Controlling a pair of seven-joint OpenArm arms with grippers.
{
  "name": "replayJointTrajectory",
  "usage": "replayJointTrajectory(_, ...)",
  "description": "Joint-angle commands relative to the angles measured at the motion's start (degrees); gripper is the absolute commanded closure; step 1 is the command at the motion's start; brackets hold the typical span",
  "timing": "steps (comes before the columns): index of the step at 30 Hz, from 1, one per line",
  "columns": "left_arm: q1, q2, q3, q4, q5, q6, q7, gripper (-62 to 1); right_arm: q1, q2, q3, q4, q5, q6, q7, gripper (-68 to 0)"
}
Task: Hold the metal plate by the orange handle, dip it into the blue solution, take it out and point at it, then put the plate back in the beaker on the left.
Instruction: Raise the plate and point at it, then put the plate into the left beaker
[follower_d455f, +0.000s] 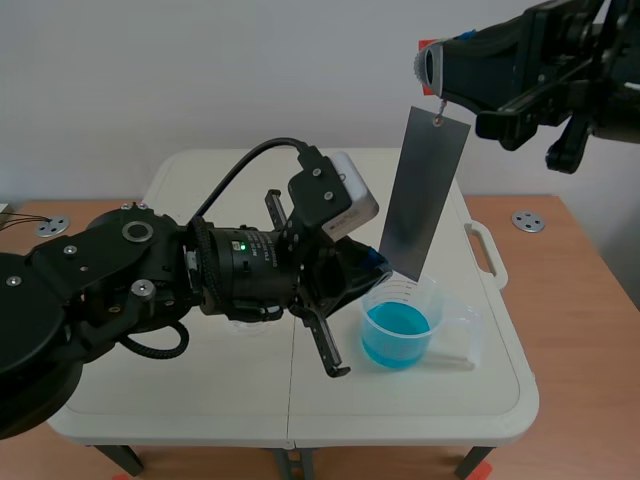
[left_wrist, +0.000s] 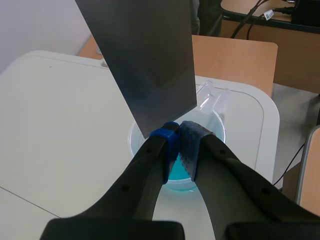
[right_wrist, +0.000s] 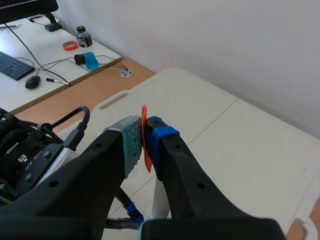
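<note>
The grey metal plate (follower_d455f: 420, 190) hangs upright from a small orange handle (right_wrist: 145, 142), which is pinched in my right gripper (right_wrist: 145, 131), high at the back right (follower_d455f: 432, 68). The plate's lower edge is just above the clear beaker of blue solution (follower_d455f: 400, 325), out of the liquid. My left gripper (left_wrist: 178, 132) is shut on nothing, and its tips are at the plate's (left_wrist: 145, 65) lower edge, over the beaker (left_wrist: 216, 127). In the scene view the left gripper (follower_d455f: 372, 262) sits right beside the plate's bottom corner.
The white folding table (follower_d455f: 200, 400) holds the beaker, whose handle points right. My bulky left arm (follower_d455f: 150, 280) covers the table's left half and hides what lies under it. Wooden desks surround the table, and one carries a bottle (right_wrist: 86, 50) and a keyboard.
</note>
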Motion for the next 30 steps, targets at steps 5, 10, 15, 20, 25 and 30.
replayJointTrajectory(5,2.25,-4.50,-0.42,2.73,-0.31,0.17,-3.91,-2.7,0.52,0.72,0.17,0.81,1.05,0.46,0.85,-1.1)
replayJointTrajectory(10,8.44,-12.96,-3.58,8.48,-0.35,0.57,-7.74,-2.7,0.52,0.72,0.17,0.81,1.05,0.46,0.83,-1.1)
replayJointTrajectory(15,17.38,-21.51,-9.70,13.94,-0.37,1.11,-12.00,-2.7,0.52,0.72,0.17,0.81,1.05,0.46,0.83,-1.1)
replayJointTrajectory(20,28.35,-28.52,-17.81,17.66,-0.83,2.10,-15.08,-2.7,0.52,0.72,0.17,0.81,1.05,0.46,0.87,-1.1)
replayJointTrajectory(25,40.00,-32.61,-25.86,18.38,-1.92,2.10,-15.78,-2.7,0.72,0.72,0.15,0.81,1.05,0.46,1.09,-1.1)
replayJointTrajectory(30,52.17,-33.62,-33.90,18.32,-1.88,2.78,-15.91,-2.7,2.47,0.72,0.09,0.81,1.07,0.46,1.31,-1.1)
